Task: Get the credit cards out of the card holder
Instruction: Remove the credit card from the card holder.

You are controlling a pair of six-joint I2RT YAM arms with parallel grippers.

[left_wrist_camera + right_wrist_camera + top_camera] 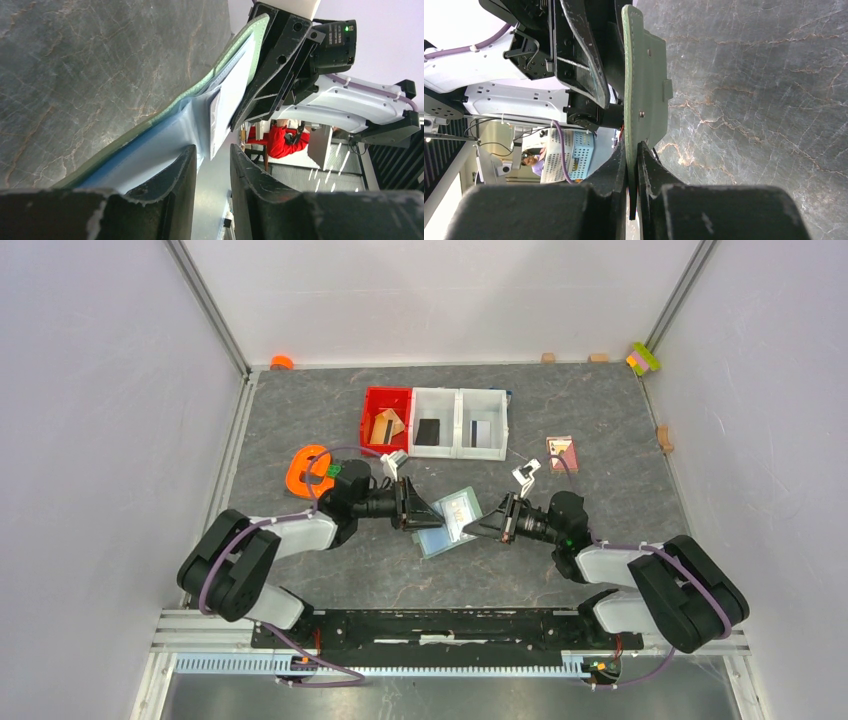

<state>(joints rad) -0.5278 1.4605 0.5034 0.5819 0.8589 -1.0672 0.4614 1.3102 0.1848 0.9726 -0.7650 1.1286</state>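
Stitching edges the soft sage-green card holder (pixel 450 522), spread open over the marbled grey worktop (pixel 600 440), its long axis slanting near-left to far-right. The right tool (pixel 634 150) pinches its flap; the left tool (pixel 214 150) stands parted beside it.

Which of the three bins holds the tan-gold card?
The red bin, at the left end of the row. The middle white bin holds a dark card, the right white bin a grey card.
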